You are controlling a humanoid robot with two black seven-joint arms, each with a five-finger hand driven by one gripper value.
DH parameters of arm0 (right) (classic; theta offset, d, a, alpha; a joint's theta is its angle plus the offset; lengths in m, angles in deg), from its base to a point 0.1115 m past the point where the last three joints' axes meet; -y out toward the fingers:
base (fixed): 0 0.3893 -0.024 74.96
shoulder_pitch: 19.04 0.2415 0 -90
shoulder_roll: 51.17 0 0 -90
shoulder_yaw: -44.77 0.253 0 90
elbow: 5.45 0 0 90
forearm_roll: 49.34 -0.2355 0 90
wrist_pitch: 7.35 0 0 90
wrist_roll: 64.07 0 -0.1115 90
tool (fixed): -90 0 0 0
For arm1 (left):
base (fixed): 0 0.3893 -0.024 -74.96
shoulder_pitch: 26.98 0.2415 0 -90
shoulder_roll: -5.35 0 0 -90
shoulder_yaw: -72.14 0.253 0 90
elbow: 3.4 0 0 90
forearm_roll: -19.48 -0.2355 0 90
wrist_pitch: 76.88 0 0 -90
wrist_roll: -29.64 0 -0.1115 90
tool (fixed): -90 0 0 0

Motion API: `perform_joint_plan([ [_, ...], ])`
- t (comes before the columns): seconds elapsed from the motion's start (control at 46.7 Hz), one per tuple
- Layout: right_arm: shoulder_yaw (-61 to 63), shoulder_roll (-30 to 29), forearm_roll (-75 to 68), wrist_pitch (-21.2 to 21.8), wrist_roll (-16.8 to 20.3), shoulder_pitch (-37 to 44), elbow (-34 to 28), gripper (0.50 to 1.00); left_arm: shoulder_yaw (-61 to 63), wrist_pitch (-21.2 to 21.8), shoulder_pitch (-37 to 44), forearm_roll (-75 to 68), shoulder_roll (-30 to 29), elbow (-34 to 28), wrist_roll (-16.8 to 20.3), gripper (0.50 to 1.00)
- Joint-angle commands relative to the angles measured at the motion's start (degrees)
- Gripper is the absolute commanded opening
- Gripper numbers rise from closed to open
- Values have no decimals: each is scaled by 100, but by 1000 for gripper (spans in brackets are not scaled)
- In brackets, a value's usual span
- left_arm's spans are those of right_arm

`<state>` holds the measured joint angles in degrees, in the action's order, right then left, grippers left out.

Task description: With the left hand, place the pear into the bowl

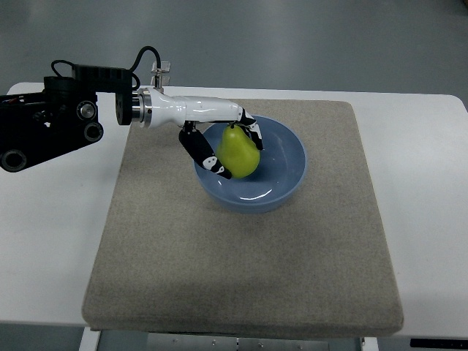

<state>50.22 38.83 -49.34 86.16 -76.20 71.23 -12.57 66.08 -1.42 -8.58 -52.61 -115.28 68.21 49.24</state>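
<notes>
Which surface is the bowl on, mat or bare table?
The mat. The blue bowl sits on this grey pad's far half; the white table shows only around it. The left hand holds the pear over the bowl.

We note the left arm [51,121] entering from the picture's left edge, its black forearm leading to a white wrist. The left hand [219,135] is extended rightward, its thumb [205,153] and fingers [248,124] curled in a closed grasp.
</notes>
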Motion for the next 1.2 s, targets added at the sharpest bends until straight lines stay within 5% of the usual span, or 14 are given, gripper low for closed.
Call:
perform_joint_plan([
  [0.0, 0, 0, 0, 0, 0, 0, 0, 926, 78, 4, 23, -6, 74, -51, 1, 500],
  [0.278, 0, 0, 0, 0, 0, 0, 0, 926, 140, 30, 23, 3, 241, -104, 1, 500],
  [0.343, 0, 0, 0, 0, 0, 0, 0, 926, 131, 39, 23, 20, 259, -121, 1, 745],
  [0.492, 0, 0, 0, 0, 0, 0, 0, 926, 114, 48, 23, 161, 268, -209, 1, 994],
  [1.177, 0, 0, 0, 0, 0, 0, 0, 926, -325, -32, -249, 3456, -136, -1008, -17, 1000],
])
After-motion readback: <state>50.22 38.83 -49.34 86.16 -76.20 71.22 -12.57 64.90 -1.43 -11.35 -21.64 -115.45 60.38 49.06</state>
